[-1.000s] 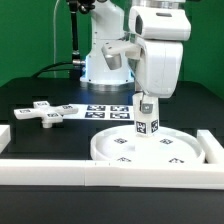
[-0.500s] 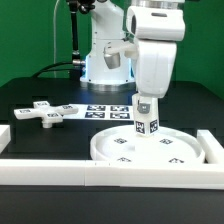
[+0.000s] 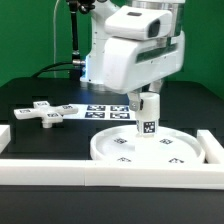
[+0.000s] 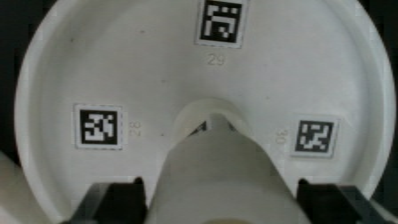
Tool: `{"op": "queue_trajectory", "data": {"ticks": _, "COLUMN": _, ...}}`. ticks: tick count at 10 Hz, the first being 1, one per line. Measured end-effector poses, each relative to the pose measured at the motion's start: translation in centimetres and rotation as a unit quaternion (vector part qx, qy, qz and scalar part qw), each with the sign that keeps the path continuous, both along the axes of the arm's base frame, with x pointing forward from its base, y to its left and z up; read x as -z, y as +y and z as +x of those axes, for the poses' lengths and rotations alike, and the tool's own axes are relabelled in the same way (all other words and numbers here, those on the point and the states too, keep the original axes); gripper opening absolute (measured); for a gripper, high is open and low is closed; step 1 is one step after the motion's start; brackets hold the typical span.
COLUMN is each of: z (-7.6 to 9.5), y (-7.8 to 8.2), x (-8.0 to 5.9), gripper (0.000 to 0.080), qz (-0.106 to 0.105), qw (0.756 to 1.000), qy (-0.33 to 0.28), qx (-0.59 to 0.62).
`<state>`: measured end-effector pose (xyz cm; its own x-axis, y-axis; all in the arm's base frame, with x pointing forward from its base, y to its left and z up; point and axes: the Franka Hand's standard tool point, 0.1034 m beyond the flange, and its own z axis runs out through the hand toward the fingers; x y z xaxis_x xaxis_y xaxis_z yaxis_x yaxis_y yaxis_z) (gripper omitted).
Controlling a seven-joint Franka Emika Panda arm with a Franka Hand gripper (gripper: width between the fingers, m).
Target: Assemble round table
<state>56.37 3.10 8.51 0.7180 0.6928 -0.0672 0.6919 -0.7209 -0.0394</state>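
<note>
The large rimmed round disc (image 3: 148,148) lies flat at the front of the table, its tags up. The short cylindrical leg (image 3: 148,117) stands upright on the disc's middle. My gripper (image 3: 147,101) is shut on the leg's top. In the wrist view the leg (image 4: 222,160) runs down between my two dark fingers (image 4: 121,200) onto the disc (image 4: 107,60). The cross-shaped base piece (image 3: 44,112) lies on the table at the exterior view's left, apart from the disc.
The marker board (image 3: 108,112) lies behind the disc near the robot's base. Long white border rails (image 3: 100,174) run along the front and both sides of the work area.
The wrist has turned about the upright leg, so the arm's body now swings toward the exterior view's left. The leg stays on the disc's middle.
</note>
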Motion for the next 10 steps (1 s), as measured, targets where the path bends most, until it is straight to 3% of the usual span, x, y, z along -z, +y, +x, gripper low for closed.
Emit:
{"op": "queue_trajectory", "data": {"ticks": 3, "z": 0.05, "y": 0.45, "x": -0.05, "gripper": 0.0409, "qz": -0.012, "qw": 0.988, "qy": 0.001, "qx": 0.153}}
{"op": "queue_trajectory", "data": {"ticks": 9, "z": 0.23, "y": 0.78, "x": -0.08, "gripper": 0.0409, "qz": -0.021, "qw": 0.948, "qy": -0.006, "qx": 0.316}}
{"op": "queue_trajectory", "data": {"ticks": 10, "z": 0.31, "y": 0.4, "x": -0.01, "gripper": 0.0409, "qz": -0.01, "qw": 0.922, "qy": -0.006, "qx": 0.388}}
